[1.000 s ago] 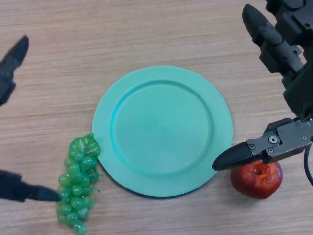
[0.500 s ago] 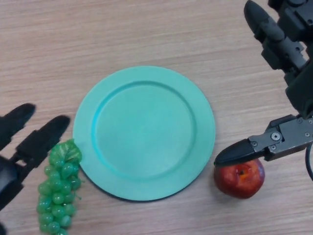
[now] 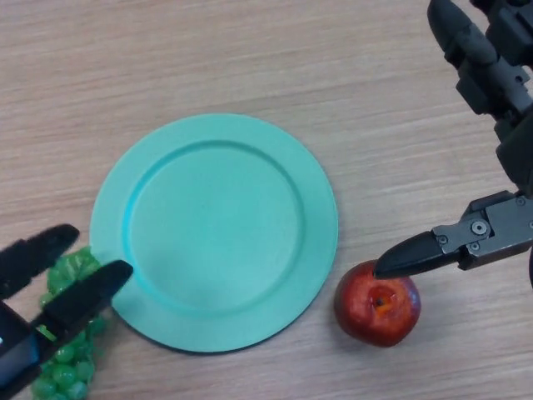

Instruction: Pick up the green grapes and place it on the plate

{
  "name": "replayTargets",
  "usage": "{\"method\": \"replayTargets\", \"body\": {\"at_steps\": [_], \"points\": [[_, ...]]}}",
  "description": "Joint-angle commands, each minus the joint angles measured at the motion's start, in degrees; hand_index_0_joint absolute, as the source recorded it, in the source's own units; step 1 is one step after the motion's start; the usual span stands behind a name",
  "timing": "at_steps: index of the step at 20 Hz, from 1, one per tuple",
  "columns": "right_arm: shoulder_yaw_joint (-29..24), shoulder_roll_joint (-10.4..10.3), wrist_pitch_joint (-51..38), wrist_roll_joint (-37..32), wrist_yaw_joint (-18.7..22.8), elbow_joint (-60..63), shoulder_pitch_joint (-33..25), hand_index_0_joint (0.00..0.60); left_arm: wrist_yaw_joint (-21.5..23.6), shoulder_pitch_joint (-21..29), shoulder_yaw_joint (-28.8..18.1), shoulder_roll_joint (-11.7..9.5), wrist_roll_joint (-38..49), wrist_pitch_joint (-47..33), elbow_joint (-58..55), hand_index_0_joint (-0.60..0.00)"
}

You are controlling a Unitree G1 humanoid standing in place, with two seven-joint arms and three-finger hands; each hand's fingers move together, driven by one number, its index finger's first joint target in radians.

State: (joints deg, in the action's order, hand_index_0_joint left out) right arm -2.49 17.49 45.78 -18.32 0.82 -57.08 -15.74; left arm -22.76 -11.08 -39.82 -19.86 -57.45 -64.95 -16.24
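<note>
At the lower left, the left hand (image 3: 50, 296) hangs over the green grapes (image 3: 68, 367) with fingers straight, grasping nothing. The grapes lie on the wooden table (image 3: 250, 58), just beside the turquoise plate (image 3: 214, 231). A red apple (image 3: 377, 304) sits right of the plate. The right hand (image 3: 483, 167) is spread, its thumb tip above the apple.

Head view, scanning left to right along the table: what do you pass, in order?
Left hand over the green grapes → plate → red apple → right hand.
</note>
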Motion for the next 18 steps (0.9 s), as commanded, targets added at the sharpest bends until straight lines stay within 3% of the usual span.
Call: {"method": "replayTargets", "body": {"at_steps": [1, 5, 6, 8, 11, 13, 14, 15, 16, 18], "points": [[-3.1, 2.0, -6.2, -1.2, 1.4, -2.9, -1.9, 0.000, 4.7, -0.9, -6.6, -0.9, 0.8, 0.7, -2.1, 0.000], [-2.9, 1.7, -5.9, -0.7, 1.2, -2.9, -2.0, 0.000, 13.4, -3.1, -6.8, 1.0, -8.7, 0.9, -0.8, 0.000], [-2.7, 1.4, -6.2, -0.2, 0.9, -2.9, -1.8, 0.000, 17.6, -3.7, -6.4, 1.1, -13.0, 1.8, 0.2, 0.000], [-2.5, 1.0, -6.0, 0.2, 0.7, -2.9, -1.8, 0.000, 23.6, -4.6, -5.0, 0.7, -18.6, 4.6, 1.8, 0.000], [-2.3, 0.8, -5.7, 0.5, 0.6, -2.9, -1.9, 0.000, 28.4, -5.8, -2.9, -0.6, -21.5, 8.9, 3.4, 0.000], [-2.3, 0.7, -5.6, 0.5, 0.6, -2.9, -1.9, 0.000, 30.0, -5.8, -2.0, -1.3, -23.0, 9.9, 4.2, -0.198], [-2.3, 0.6, -5.6, 0.4, 0.8, -2.9, -2.0, 0.000, 31.3, -5.3, -0.7, -2.1, -24.4, 11.1, 5.4, -0.349], [-2.3, 0.7, -5.5, 0.2, 0.9, -2.9, -2.0, 0.000, 33.1, -4.8, 0.6, -3.0, -26.0, 12.5, 6.5, -0.448], [-2.5, 0.8, -5.5, -0.5, 1.5, -2.9, -2.0, 0.000, 39.3, -3.9, 4.2, -5.8, -30.8, 16.6, 9.7, -0.591], [-2.1, 1.1, -6.3, -1.0, 2.1, -2.9, -1.7, 0.000, 40.6, -3.6, 6.4, -7.5, -28.5, 16.9, 12.4, -0.600]]}}
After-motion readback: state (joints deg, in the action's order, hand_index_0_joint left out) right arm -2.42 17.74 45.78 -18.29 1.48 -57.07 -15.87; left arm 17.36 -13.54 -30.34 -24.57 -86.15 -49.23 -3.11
